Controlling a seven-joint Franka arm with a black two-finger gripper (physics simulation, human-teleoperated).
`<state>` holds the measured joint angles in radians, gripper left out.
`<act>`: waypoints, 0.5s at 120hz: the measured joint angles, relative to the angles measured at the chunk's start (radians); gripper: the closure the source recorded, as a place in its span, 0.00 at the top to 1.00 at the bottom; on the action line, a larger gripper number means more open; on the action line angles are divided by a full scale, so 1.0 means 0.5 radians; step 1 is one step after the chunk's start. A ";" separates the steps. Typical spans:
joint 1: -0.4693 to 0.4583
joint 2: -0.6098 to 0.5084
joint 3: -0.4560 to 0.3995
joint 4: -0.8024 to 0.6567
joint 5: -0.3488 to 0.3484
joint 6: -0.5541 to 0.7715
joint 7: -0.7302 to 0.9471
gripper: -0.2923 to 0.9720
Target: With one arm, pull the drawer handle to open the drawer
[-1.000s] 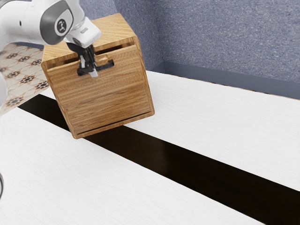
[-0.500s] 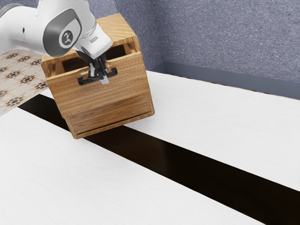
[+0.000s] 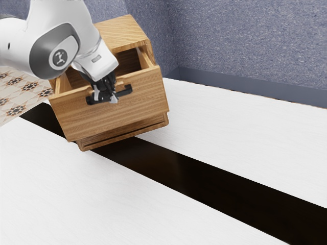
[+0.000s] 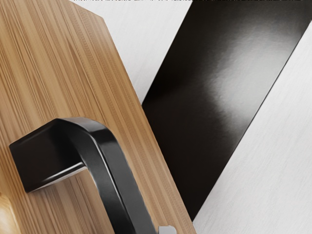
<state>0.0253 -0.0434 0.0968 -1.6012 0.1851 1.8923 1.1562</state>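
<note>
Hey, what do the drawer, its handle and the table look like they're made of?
Drawer: looks like light wood, matte, with straight grain lines.
Handle: black, probably painted metal or plastic; smooth with a soft sheen.
Table: white, faintly streaked, maybe painted wood or laminate, crossed by a glossy black stripe that reflects light.

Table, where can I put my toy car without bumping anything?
The white table between the black stripe and the wall is bare, and so is the white part on the stripe's near side. It is crowded by the wooden box, where the hand grips the drawer handle.
</note>
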 joint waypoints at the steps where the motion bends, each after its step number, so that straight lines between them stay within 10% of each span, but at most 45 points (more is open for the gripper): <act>1: -0.002 -0.003 0.000 -0.006 0.000 0.001 0.000 0.14; 60: -0.033 -0.225 0.000 -0.237 0.054 0.015 -0.043 0.16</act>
<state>0.0090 -0.1559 0.0968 -1.7197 0.2120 1.8996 1.1345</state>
